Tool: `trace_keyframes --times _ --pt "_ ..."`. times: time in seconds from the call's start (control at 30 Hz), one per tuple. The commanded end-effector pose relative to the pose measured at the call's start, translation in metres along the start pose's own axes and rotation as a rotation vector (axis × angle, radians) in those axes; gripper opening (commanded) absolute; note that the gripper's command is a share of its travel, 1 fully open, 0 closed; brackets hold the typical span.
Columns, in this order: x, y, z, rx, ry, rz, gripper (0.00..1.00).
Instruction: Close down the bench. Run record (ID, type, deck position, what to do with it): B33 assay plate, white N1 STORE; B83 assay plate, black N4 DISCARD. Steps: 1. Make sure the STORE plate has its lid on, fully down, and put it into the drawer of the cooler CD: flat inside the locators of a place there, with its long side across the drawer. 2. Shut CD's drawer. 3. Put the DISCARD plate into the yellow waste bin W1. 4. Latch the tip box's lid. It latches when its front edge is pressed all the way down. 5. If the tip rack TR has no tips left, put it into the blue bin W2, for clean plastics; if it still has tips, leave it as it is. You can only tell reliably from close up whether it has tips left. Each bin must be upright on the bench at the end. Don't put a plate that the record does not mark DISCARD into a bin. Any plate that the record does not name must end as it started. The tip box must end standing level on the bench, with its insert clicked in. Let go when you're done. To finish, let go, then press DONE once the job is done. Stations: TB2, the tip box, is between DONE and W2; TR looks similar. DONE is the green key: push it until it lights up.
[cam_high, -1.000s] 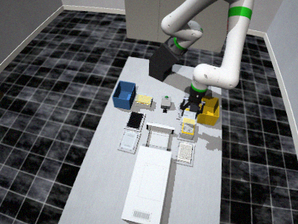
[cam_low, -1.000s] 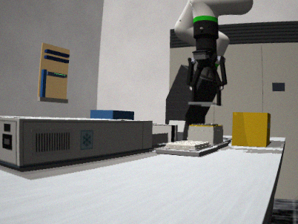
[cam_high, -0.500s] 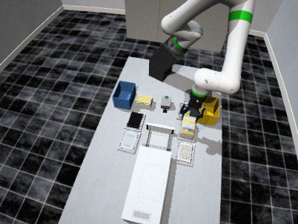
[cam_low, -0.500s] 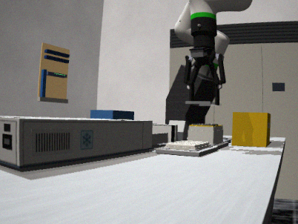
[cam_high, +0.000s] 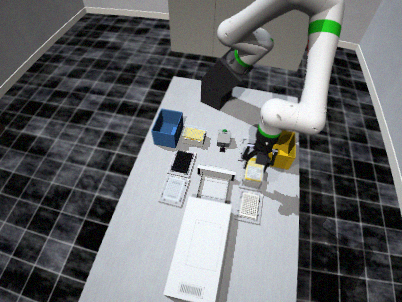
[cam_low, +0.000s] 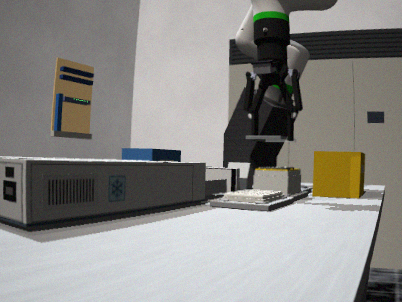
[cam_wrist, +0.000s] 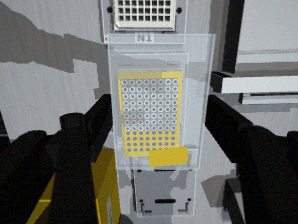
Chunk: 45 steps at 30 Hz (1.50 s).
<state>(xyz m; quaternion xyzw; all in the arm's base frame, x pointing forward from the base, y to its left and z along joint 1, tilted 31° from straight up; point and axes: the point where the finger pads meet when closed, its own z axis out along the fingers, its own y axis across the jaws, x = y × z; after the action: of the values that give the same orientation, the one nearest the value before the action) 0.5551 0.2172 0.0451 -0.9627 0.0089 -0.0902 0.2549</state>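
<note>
Presently the hand hangs above the surface, its dark fingers closed on the two long edges of a clear plate lid, held flat and level in the air. In the wrist view the lid reads as a transparent rectangle with a yellow tab near its 6 o'clock edge.

Seen through the lid, directly below, is the yellow tip rack with its grid of round holes; tips sit in most of them, but the rows nearest 6 o'clock are empty. Past the lid's 12 o'clock edge lies the N1 label, and beyond it the white assay plate, uncovered on its deck mat.

In the top view the yellow waste bin stands upright at 3 o'clock of the hand, just beside it. The cooler lies toward 7 o'clock, its drawer pulled open and pointing to the green key. At 9 o'clock, well apart, sit the black assay plate, the tip box and the blue bin.
</note>
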Motion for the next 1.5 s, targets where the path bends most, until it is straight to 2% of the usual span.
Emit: trace_keyframes --times 0.0,1.47 --pt "0.008 -0.001 -0.001 0.000 0.002 -0.001 0.10" --pt "0.114 -0.013 -0.001 0.000 0.002 -0.001 0.10"
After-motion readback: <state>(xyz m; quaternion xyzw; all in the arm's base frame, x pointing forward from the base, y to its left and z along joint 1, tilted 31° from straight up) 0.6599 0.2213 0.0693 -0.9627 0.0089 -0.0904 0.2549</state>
